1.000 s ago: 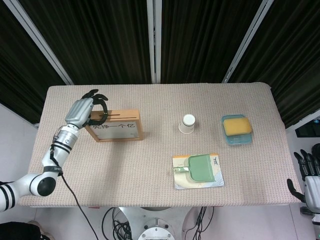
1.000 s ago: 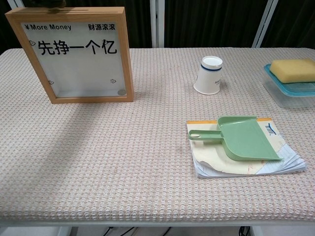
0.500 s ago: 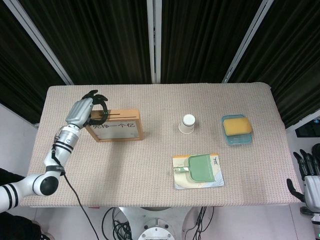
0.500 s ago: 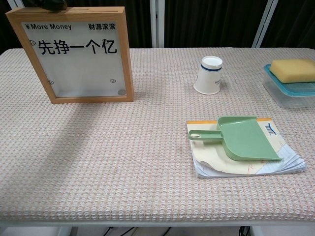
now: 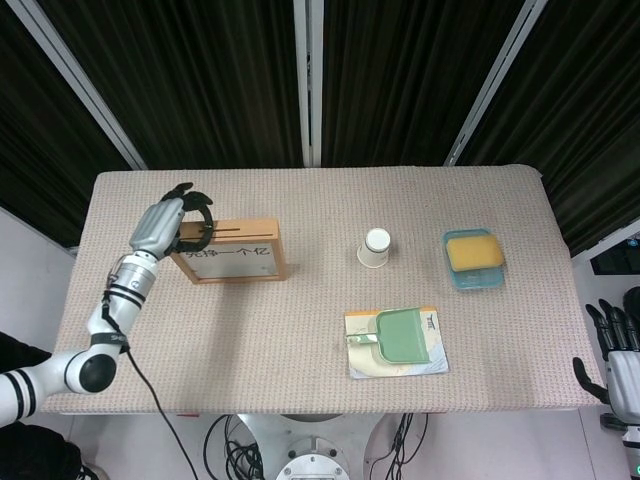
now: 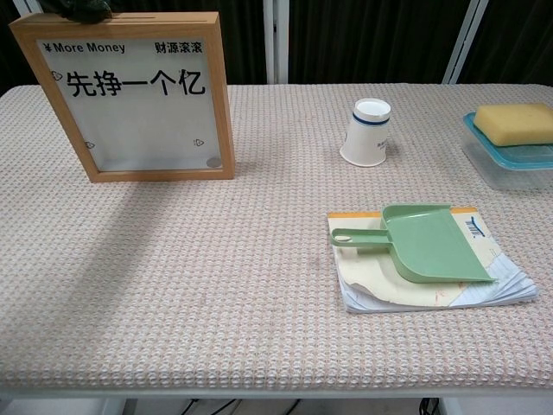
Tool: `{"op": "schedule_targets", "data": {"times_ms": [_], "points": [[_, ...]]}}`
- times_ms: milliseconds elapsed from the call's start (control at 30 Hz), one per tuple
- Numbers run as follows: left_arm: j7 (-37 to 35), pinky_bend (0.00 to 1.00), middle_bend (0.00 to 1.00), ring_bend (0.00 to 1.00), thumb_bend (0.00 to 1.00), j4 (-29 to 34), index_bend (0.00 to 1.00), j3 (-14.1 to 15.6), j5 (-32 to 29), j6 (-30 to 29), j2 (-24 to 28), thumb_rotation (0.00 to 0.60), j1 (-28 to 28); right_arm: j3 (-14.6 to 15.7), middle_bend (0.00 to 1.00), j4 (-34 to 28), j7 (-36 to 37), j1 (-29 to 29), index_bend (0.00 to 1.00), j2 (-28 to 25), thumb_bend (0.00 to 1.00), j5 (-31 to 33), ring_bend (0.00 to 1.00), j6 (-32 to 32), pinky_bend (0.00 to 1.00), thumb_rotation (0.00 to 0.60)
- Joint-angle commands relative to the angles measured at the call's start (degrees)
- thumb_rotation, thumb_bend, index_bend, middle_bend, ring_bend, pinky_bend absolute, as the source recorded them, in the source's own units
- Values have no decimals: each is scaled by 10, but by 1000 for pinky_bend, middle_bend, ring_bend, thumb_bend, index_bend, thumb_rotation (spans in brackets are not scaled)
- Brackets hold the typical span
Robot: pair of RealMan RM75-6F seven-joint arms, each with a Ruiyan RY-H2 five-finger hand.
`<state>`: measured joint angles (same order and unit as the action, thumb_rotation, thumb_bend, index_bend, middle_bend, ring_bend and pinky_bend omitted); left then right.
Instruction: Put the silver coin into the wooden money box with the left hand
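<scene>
Head view: the left hand [image 5: 172,222] is seen at the left end of the wooden money box [image 5: 236,253], fingers curled over the top edge beside the slot. Compared with the frames of a second ago, the hand has shifted only slightly toward the box's left corner; the box itself has not moved. In the chest view only dark fingertips [image 6: 82,9] are visible above the frame. A silver coin [image 6: 212,161] is noted inside the box, at the lower right behind the window, unchanged across all chest frames. Whether a coin is being pinched by the left hand cannot be told; the fingers are too small and dark. If this is the task's coin, insertion is probably finished and withdrawal remains. The right hand [image 5: 620,350] is parked off the table's right edge, fingers apart, holding nothing.
</scene>
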<state>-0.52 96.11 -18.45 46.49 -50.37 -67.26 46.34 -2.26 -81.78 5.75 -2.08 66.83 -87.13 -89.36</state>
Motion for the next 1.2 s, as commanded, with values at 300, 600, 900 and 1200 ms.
{"op": "schedule_targets", "data": {"times_ms": [300, 600, 900, 1200], "points": [[-32, 94, 233, 42, 406, 25, 145, -9, 39, -14, 17, 600, -18, 2, 0, -6, -9, 2, 0, -1, 339, -5, 0, 1, 0, 600], [7, 106, 232, 42, 303, 123, 197, 59, 299, -172, 85, 600, -123, 1, 0, -10, -14, 5, 0, 0, 339, -7, 0, 2, 0, 600], [83, 107, 226, 43, 190, 69, 215, 173, 499, -402, 86, 600, -288, 3, 0, -11, -15, 2, 0, 1, 339, -16, 0, -9, 0, 600], [124, 106, 178, 51, 191, -39, 210, 231, 516, -480, 38, 600, -397, 13, 0, 0, -23, 4, 0, 19, 338, -27, 0, -4, 0, 600]]}}
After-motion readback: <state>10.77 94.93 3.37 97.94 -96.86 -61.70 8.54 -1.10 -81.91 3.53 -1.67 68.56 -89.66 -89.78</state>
